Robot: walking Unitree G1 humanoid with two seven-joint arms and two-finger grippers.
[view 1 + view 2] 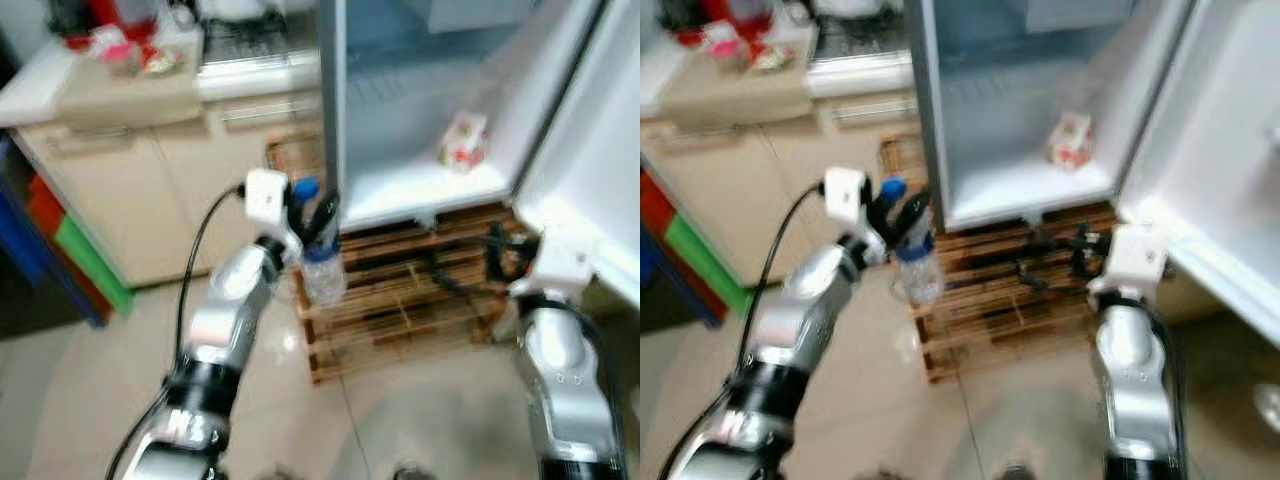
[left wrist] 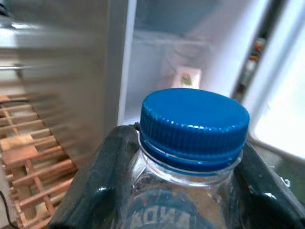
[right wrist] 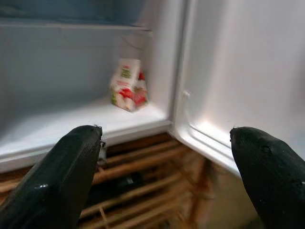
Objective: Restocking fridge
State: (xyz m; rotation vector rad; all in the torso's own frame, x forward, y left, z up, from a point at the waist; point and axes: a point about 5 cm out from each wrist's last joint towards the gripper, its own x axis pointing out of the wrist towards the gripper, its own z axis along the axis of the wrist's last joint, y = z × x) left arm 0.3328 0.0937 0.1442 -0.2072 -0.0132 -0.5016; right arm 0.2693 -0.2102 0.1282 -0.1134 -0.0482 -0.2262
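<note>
My left gripper (image 1: pixel 313 215) is shut on the neck of a clear water bottle (image 1: pixel 322 268) with a blue cap (image 2: pixel 194 125), held upright just left of the open fridge (image 1: pixel 420 110). The bottle hangs in front of the fridge's left wall, above the wooden pallet (image 1: pixel 400 300). A small red-and-white carton (image 1: pixel 463 140) lies on the fridge's bottom shelf at the right, also seen as the carton (image 3: pixel 127 85) in the right wrist view. My right gripper (image 3: pixel 167 176) is open with nothing between its fingers, low in front of the fridge near the door's hinge side.
The fridge door (image 1: pixel 600 150) stands open at the right. A beige counter and cabinets (image 1: pixel 130 160) run along the left, with red items on top. Coloured bins (image 1: pixel 70 250) stand at the far left. Tiled floor (image 1: pixel 90 400) lies below.
</note>
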